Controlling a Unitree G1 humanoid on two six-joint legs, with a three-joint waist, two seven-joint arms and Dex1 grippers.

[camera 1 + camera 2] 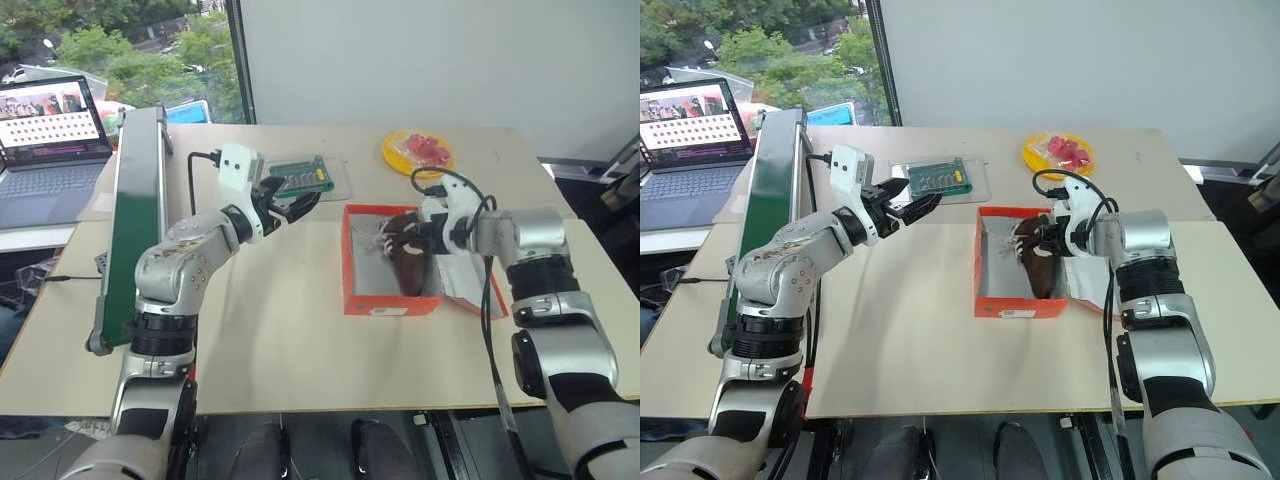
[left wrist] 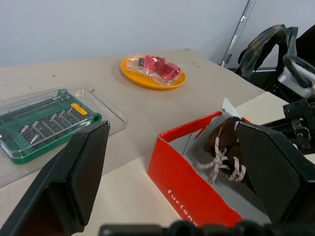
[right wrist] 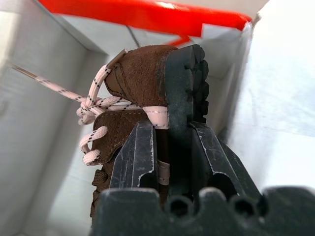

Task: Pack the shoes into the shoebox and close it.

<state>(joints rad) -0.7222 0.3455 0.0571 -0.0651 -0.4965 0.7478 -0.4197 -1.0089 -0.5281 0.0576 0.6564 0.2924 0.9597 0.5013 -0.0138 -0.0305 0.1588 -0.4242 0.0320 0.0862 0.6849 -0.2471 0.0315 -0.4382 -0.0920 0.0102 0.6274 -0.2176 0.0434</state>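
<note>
While my right gripper [image 3: 170,142] is clamped on the sole edge of a brown shoe [image 3: 142,83], that shoe hangs inside the open shoebox [image 1: 392,300], laces trailing toward the white lining. I see my left gripper [image 1: 902,208] with fingers spread wide and empty, just left of the shoebox, above the table [image 1: 280,340].

The shoebox [image 2: 192,196] side reads "furlong"

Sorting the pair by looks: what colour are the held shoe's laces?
White, with small dark flecks, on the brown shoe; the right wrist view shows it best.
</note>
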